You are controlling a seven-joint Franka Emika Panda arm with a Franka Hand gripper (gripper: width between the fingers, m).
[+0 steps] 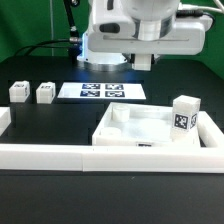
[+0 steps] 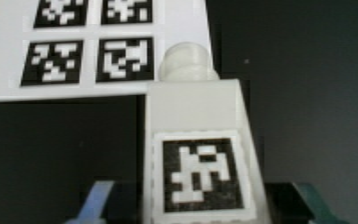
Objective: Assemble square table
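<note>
Gripper (image 2: 202, 205) first: its blue fingers (image 2: 98, 200) sit on either side of the tagged end of a table leg (image 2: 197, 140). That leg hangs clear above the marker board (image 2: 87, 50) with nothing under it, so I read the jaws as pinched on it, though the pad contact itself is cut off at the picture's border. In the wrist view the leg's long axis runs straight away from the fingers, with the tag end nearest them and the rounded peg end (image 2: 185, 65) leading, so I judge the peg points mostly away from the exterior camera, toward the robot's base. In the exterior view the arm hangs over the back middle of the worktop, above the marker board. The square tabletop (image 1: 140, 122) lies near the front edge, against the border wall (image 1: 60, 155) and toward the exterior view's right — so the carry has to go forward and to that side. A standing leg (image 1: 185, 113) occupies a corner on the tabletop's right side; I cannot tell whether it is fully seated. A loose leg (image 1: 17, 92) and its neighbour (image 1: 45, 92) rest near the back edge at the exterior view's left, well apart from the tabletop. The next move, I think, turns on bringing the peg upright over a free corner hole — the holes are too small for me to make out.
</note>
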